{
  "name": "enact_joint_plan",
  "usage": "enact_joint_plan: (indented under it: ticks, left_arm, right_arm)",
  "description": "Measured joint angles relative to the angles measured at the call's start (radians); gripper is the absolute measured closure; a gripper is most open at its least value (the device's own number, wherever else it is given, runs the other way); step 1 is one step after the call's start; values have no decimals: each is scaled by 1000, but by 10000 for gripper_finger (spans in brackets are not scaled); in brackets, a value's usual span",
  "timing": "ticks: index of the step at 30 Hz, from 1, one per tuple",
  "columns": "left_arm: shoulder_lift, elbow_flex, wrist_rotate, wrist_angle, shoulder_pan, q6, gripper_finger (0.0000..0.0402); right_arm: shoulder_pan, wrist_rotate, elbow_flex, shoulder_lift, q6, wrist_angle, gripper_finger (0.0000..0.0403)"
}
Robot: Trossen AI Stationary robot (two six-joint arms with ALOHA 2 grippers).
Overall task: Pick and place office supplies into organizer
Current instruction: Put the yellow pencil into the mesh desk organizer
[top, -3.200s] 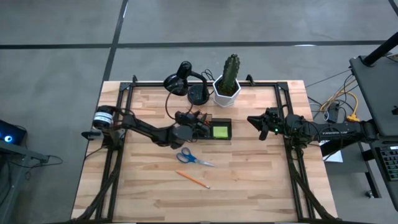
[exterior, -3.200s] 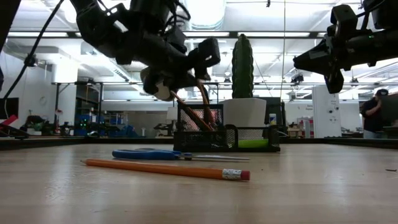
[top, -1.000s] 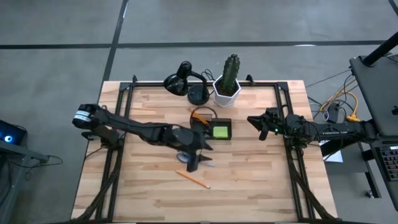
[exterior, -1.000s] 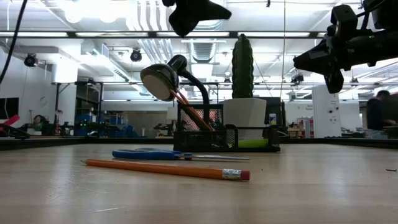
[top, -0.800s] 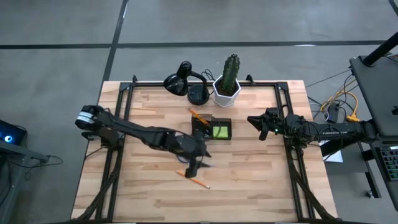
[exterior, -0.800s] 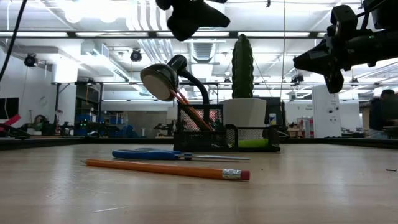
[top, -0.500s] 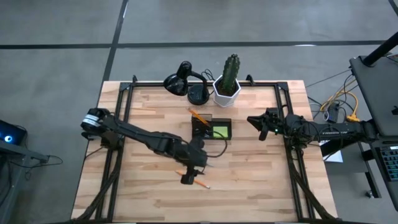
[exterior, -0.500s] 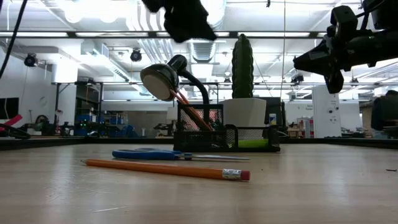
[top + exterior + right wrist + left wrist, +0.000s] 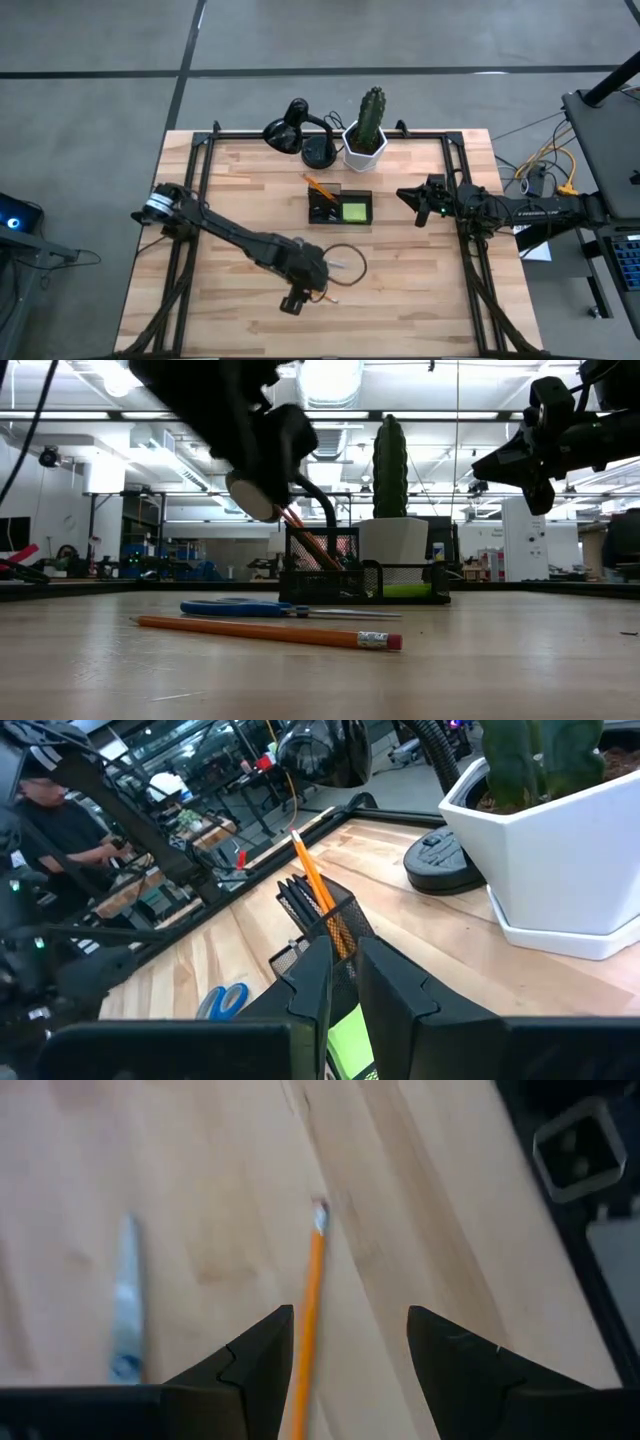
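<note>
Since a moment ago the left gripper (image 9: 296, 299) has swung from beside the organizer (image 9: 340, 207) down to lower centre of the high view, jaws partly open and empty above one loose pencil (image 9: 306, 1316). The scissors (image 9: 240, 607) lie nearby on the pale wooden table (image 9: 420, 290); a workshop room stretches behind. The right gripper (image 9: 408, 197), nearly closed and empty, waits at right.
</note>
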Motion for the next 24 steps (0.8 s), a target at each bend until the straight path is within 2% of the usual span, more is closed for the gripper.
enact_joint_plan:
  ticks: [8,16,24]
  left_arm:
    - [89,100,-5,-208,-9,0,221]
    - [166,135,-12,-282,-10,-9,221]
    - [167,126,-74,-323,-8,-51,221]
  right_arm:
    - [0,0,0,4,0,-8,360]
    - [0,0,0,5,0,-22,360]
    - [0,0,0,5,0,-27,360]
